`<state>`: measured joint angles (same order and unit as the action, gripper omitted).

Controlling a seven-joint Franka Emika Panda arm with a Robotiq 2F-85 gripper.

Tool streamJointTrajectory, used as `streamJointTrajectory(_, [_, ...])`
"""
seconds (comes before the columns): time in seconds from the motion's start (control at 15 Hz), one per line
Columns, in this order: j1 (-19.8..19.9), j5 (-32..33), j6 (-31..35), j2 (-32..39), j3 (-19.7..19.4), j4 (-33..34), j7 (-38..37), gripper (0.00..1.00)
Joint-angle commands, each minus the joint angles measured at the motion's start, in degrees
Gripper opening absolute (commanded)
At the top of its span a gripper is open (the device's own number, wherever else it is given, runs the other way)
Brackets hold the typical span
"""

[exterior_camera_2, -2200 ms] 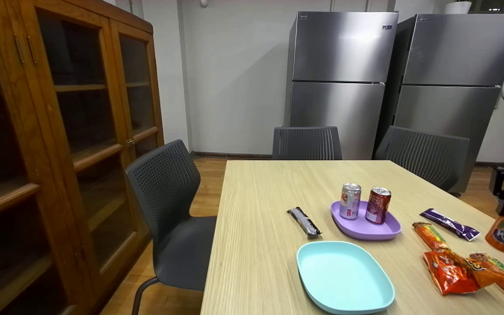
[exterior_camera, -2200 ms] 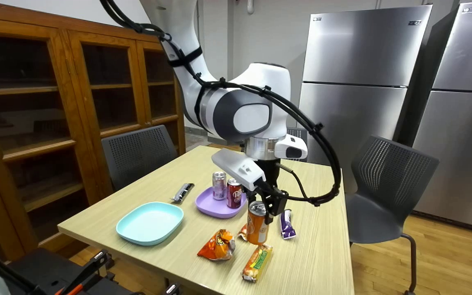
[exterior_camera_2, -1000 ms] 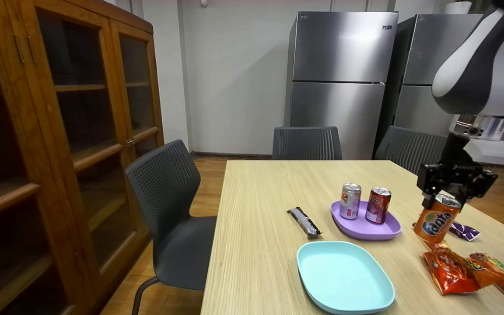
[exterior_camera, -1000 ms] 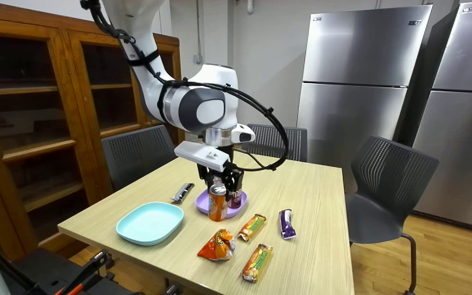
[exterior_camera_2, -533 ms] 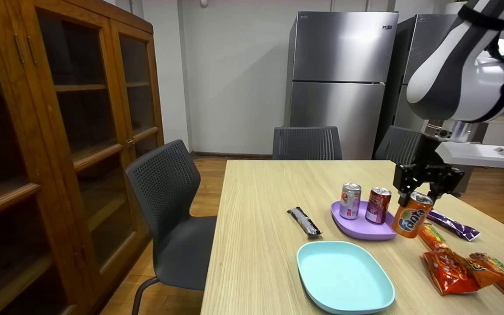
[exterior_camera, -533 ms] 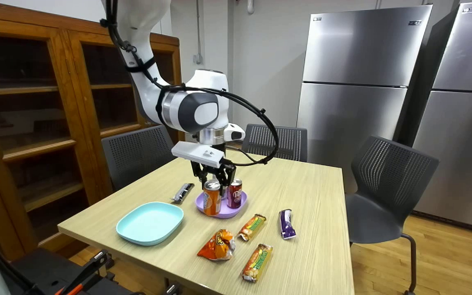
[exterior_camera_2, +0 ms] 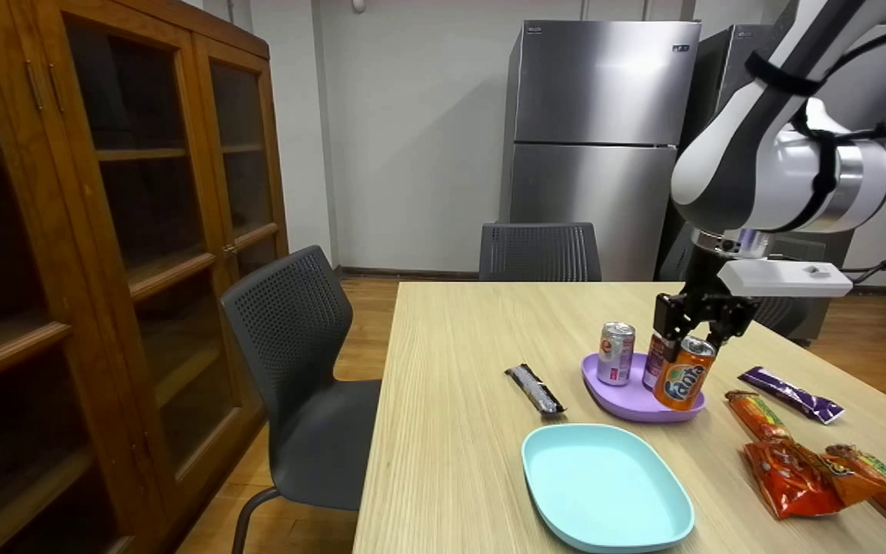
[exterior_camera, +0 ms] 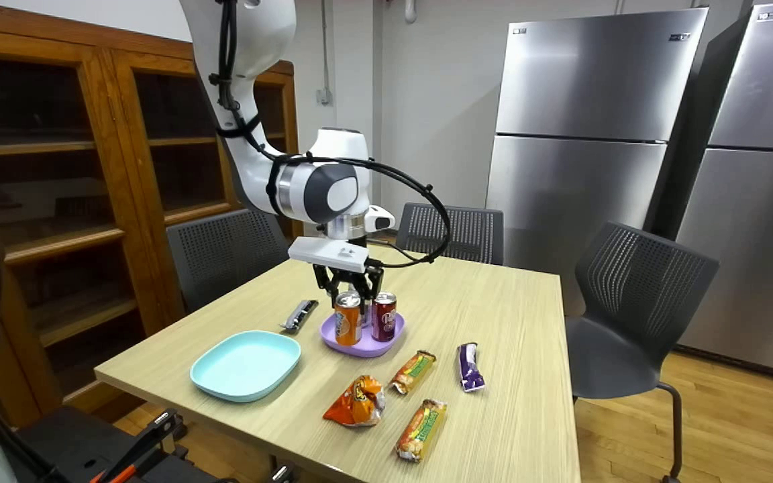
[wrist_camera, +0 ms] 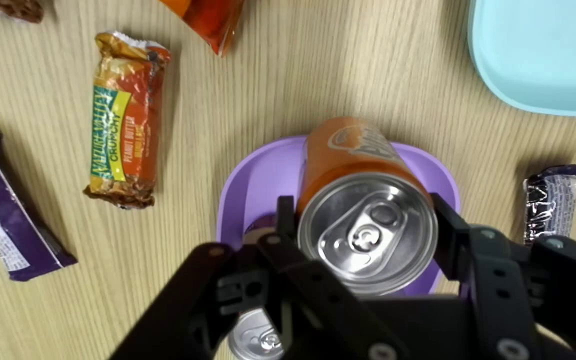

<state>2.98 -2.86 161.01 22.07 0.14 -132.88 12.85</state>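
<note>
My gripper [wrist_camera: 366, 220] is shut on an orange Fanta can [wrist_camera: 340, 145], with one finger on each side of its silver top. In both exterior views the can is roughly upright over the front part of a purple plate [exterior_camera_2: 595, 390]; whether its base touches the plate I cannot tell. A dark red can [exterior_camera: 384, 320] stands close beside it on that plate, partly covered by the gripper in the wrist view. Also on the plate is a silver can [exterior_camera_2: 615, 355], mostly hidden behind the gripper and the orange can in the other outside picture.
A turquoise plate [exterior_camera: 245, 392] sits near the purple one, with a black-and-silver bar [exterior_camera_2: 535, 389] behind it. Two Nature Valley bars [exterior_camera: 421, 429], an orange snack bag [exterior_camera: 357, 402] and a purple bar [exterior_camera: 470, 367] lie on the table. Chairs [exterior_camera_2: 297, 346] surround it.
My gripper has carried the orange can from above the snack bars to over the purple plate, leftward and a little back in both exterior views. The grip has stayed the same.
</note>
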Motion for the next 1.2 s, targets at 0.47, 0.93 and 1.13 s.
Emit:
streamJointTrajectory(0.47, [-2.05, 3.51, -1.05, 9.07, 0.15, 11.67, -3.27, 0.39])
streamJointTrajectory(0.93, [-2.88, 3.87, -1.46, 10.57, 0.08, 12.81, -3.57, 0.39])
streamJointTrajectory(1.13, [-2.83, 4.36, -1.25, 9.96, 0.08, 12.20, -2.98, 0.90])
